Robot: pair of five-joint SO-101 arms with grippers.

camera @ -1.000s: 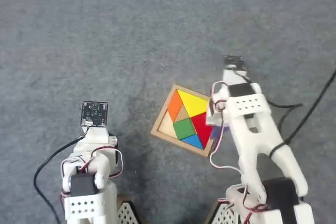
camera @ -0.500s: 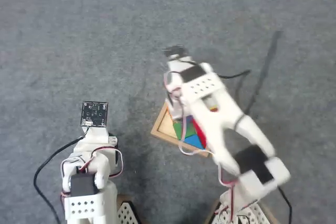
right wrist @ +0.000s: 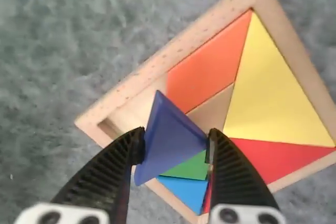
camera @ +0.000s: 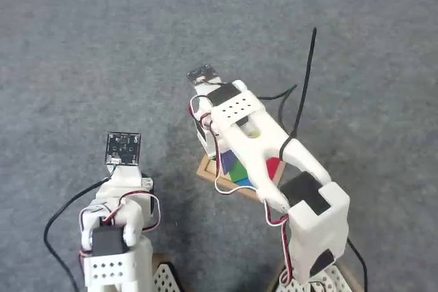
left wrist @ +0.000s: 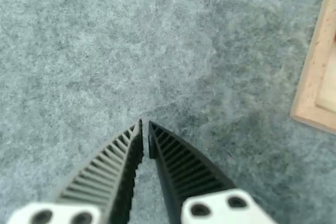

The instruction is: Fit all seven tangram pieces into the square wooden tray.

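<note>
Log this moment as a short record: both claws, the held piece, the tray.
right claw: shut on dark blue triangle, held over the tray
left claw: shut, empty, over grey mat beside the tray
tray: six pieces seated: orange, yellow, red, green, light blue, tan
free slot: bare corner beside orange, partly hidden by the held triangle

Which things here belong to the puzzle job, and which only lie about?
Job: square wooden tray; dark blue triangle piece in right tool; orange, yellow, red, green, light blue pieces inside.
Idle: shut left tool; grey felt table cover.
</note>
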